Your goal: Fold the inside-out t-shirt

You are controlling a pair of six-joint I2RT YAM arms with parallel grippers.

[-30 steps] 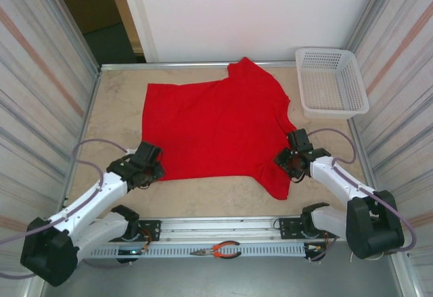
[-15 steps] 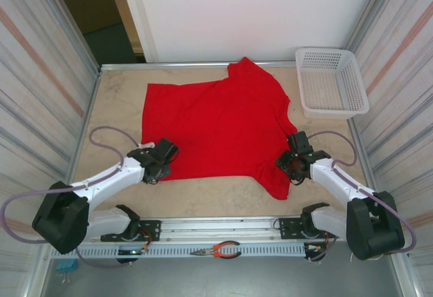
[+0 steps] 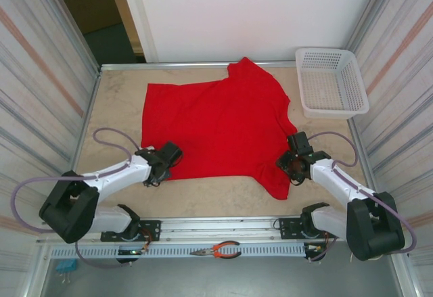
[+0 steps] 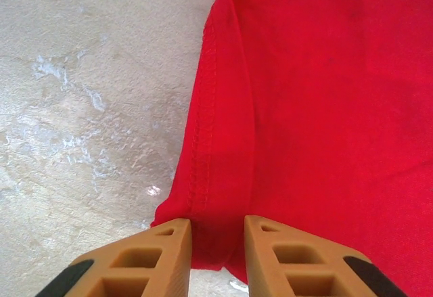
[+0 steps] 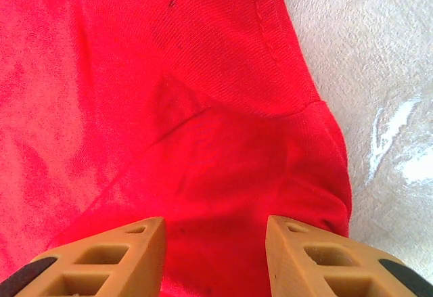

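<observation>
Left wrist: left pincer (image 4: 216, 226) narrow astride t-shirt (image 4: 325, 107) hem corner, grip unclear | right pincer (image 5: 215, 224) apart on cloth

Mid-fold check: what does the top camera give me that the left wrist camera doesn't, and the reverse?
Top external: the whole t-shirt spread flat, the white basket at far right, orange-handled pliers on the near rail, the right gripper at the near-right sleeve. Left wrist: the stitched hem close up, the shirt's corner lying between the fingers of the left gripper. Both: red cloth on the pale table, left gripper at the near-left corner.
</observation>
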